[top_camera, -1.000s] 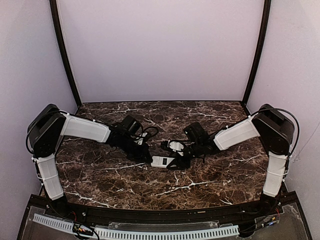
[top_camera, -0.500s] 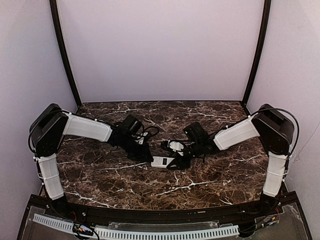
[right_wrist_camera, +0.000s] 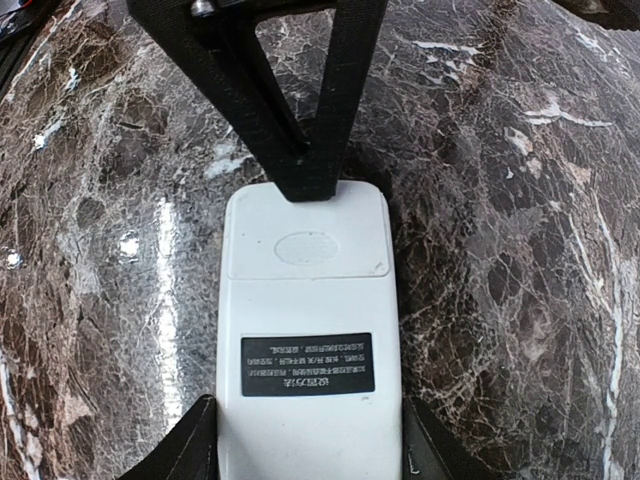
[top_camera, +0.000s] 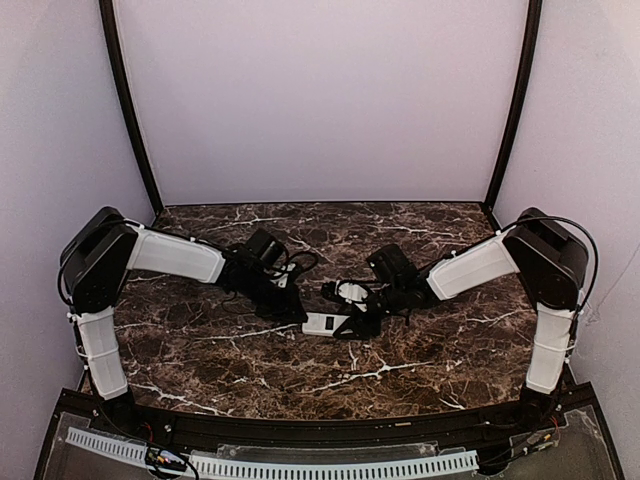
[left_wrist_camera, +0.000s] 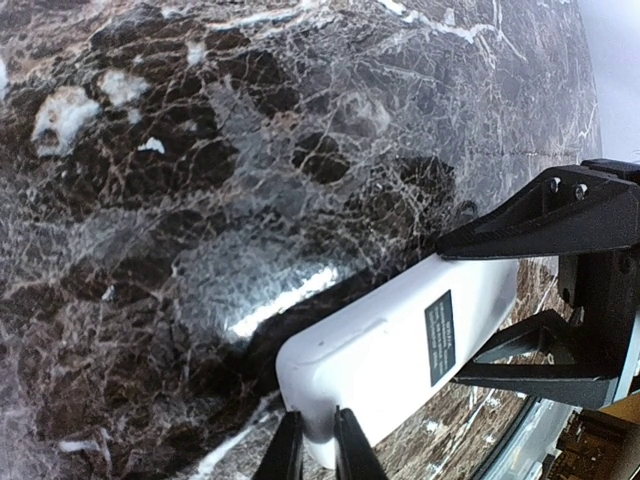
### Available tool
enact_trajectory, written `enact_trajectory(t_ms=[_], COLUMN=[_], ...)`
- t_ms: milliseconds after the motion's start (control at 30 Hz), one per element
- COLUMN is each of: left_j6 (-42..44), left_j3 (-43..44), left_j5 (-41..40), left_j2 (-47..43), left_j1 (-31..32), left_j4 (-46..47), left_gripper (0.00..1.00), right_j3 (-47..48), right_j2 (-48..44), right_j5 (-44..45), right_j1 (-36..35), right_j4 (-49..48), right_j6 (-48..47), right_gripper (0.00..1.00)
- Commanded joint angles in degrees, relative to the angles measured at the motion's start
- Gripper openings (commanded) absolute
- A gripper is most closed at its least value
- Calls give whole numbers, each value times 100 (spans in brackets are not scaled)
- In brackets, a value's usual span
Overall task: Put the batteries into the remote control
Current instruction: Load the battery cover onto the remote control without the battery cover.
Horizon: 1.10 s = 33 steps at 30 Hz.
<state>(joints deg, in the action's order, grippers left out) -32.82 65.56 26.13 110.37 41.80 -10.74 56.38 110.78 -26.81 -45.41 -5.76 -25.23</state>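
Back-up remote control (right_wrist_camera: 305, 330) lies mid-table (top_camera: 200, 350), a claw at each end.
Right gripper (right_wrist_camera: 305, 432) clamps its long sides at the label end; left gripper (left_wrist_camera: 318, 445) is pressed nearly together, tips at the opposite end.

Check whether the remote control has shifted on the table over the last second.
No. The remote control lies at the same spot against the white veins of the marble table in the top view.

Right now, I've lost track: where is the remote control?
Top view: the small white rectangular plastic remote control lies at centre, right claw gripping one end, left claw at the other.
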Motion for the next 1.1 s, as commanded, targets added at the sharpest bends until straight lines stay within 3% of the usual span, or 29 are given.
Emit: enact_trajectory(t_ms=[0, 333, 400, 467, 500, 733, 1067], left_j6=[63, 239, 253, 280, 300, 704, 1193], left_j3=[-313, -476, -551, -623, -652, -870, -1044], left_j5=[374, 158, 106, 59, 26, -240, -12], left_j2=[135, -616, -752, -851, -890, -1276, -1146], left_j1=[326, -57, -141, -219, -248, -306, -10], left_j4=[225, 245, 272, 282, 261, 456, 871], left_gripper=[12, 38, 42, 46, 47, 59, 42], right_j3=[-82, -201, -235, -260, -259, -46, 372], right_j2=[285, -66, -162, -277, -313, -346, -264], right_j5=[652, 1077, 1179, 1194, 1168, 1430, 622], right_j1=[-25, 200, 261, 354, 391, 481, 796], right_j4=[57, 179, 199, 201, 191, 361, 769], right_j6=[-24, 17, 29, 97, 115, 364, 606], right_gripper=[49, 68, 75, 95, 98, 99, 95])
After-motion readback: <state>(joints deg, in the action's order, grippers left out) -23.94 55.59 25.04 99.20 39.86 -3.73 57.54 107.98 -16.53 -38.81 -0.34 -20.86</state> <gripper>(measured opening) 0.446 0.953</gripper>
